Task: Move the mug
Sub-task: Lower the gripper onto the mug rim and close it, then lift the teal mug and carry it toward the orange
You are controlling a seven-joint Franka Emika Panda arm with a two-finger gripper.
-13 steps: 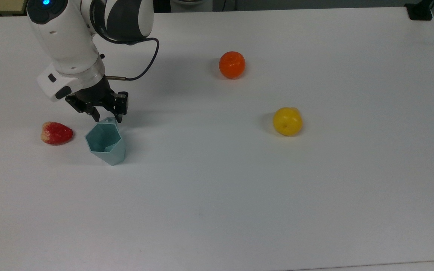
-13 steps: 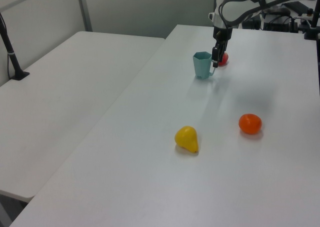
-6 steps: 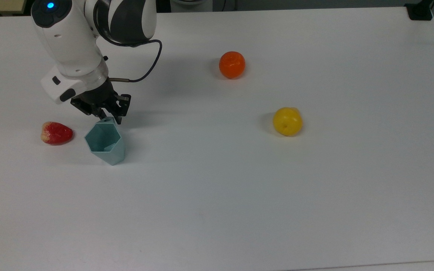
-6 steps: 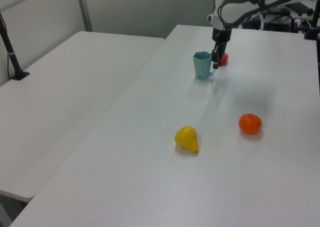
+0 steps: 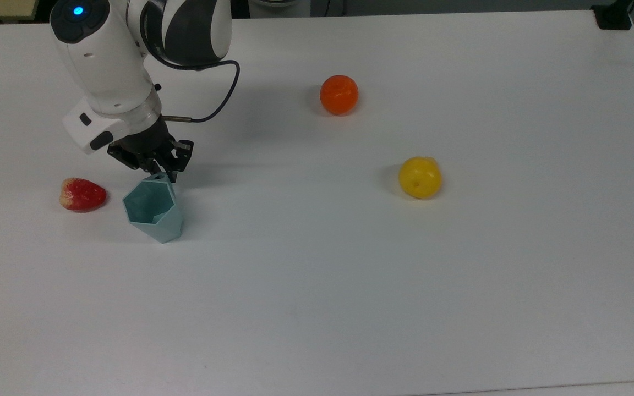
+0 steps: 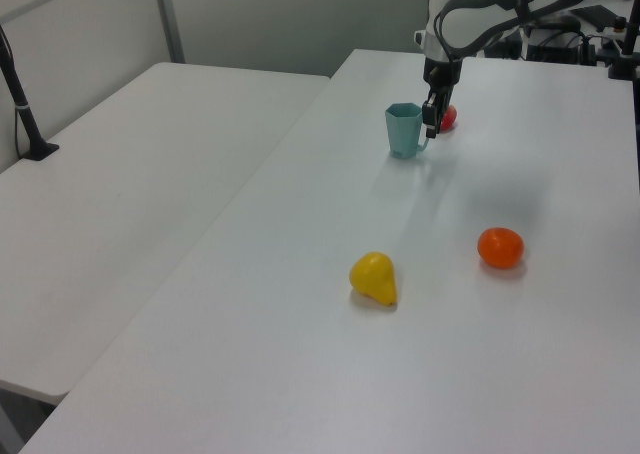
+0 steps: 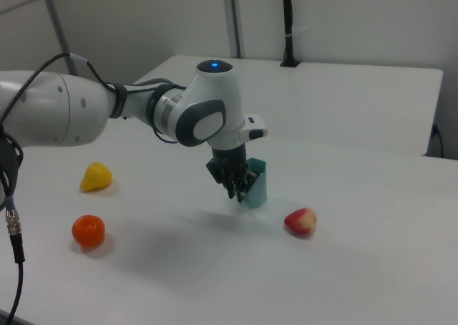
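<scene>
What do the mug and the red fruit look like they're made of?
Mug: probably moulded or printed plastic. It has flat matte teal facets, crisp edges, thin walls and no glaze shine.

Red fruit: likely a plastic or foam replica. The red is uniform with a slight sheen and fades to a pale end. The pictures cannot confirm either material.

This looks like a robotics lab: a white-and-black jointed robot arm [image 7: 193, 117] works over a plain white laminate table [image 5: 350, 275]. A second bare white table [image 6: 130, 204] stands beside it, against grey panelled partition walls [image 7: 343, 24].
</scene>
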